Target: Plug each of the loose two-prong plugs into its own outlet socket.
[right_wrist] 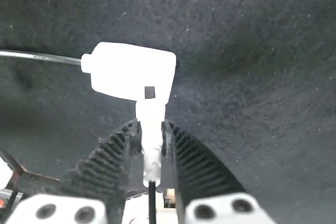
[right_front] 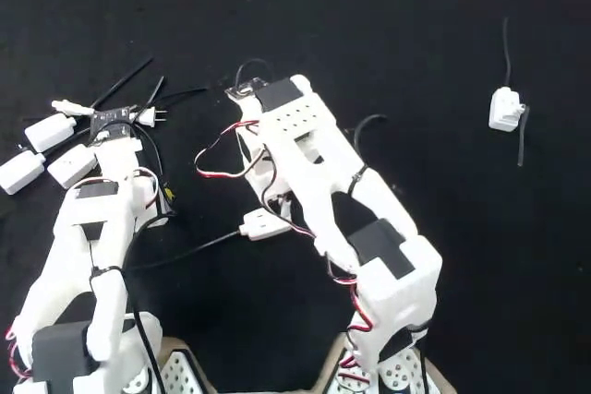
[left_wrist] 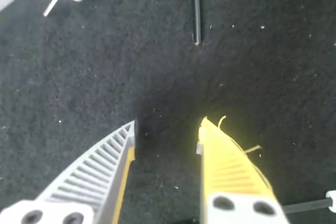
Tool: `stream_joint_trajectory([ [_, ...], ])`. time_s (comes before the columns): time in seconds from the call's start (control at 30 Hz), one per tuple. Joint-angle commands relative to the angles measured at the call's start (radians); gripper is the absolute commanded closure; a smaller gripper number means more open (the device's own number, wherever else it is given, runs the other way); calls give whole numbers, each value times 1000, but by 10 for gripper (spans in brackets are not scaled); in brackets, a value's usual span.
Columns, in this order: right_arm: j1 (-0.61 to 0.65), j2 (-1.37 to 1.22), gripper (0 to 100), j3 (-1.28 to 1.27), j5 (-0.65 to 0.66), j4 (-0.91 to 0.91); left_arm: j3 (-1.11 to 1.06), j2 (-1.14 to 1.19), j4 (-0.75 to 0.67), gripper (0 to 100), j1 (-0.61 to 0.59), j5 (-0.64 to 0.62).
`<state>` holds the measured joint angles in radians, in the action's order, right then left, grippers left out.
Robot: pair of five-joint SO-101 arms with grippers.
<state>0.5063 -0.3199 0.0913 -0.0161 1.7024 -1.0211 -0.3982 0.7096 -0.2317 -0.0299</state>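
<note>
We are pinching a white two-prong plug in the right gripper, apparently seating it into the outlet socket at six o'clock on the mat. The left gripper is hanging spread near loose plugs at ten o'clock. Next we are needing a straight, firm push.

On the black table the left arm stretches toward the far left, its tip beside a cluster of three white socket blocks, with a two-prong plug just to its right, prongs pointing right, and a small plug beyond the blocks. The right arm lies folded across the middle (red, white and black wires loop off its left side), and just beside it rests a white connector whose black cable trails left toward the left arm. Well apart, at the far right, sits a white adapter with a thin black cord.
</note>
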Motion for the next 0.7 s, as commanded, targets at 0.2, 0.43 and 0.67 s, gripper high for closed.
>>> stream_joint_trajectory([
  [0.2,-20,-1,988,44,-12,-8,21,-11,0,802,16,-12],
  [0.43,-23,-82,988,53,-8,-8,21,-11,0,802,16,-12],
  [0.67,-29,-87,988,53,-14,-37,21,-11,0,802,16,-12],
])
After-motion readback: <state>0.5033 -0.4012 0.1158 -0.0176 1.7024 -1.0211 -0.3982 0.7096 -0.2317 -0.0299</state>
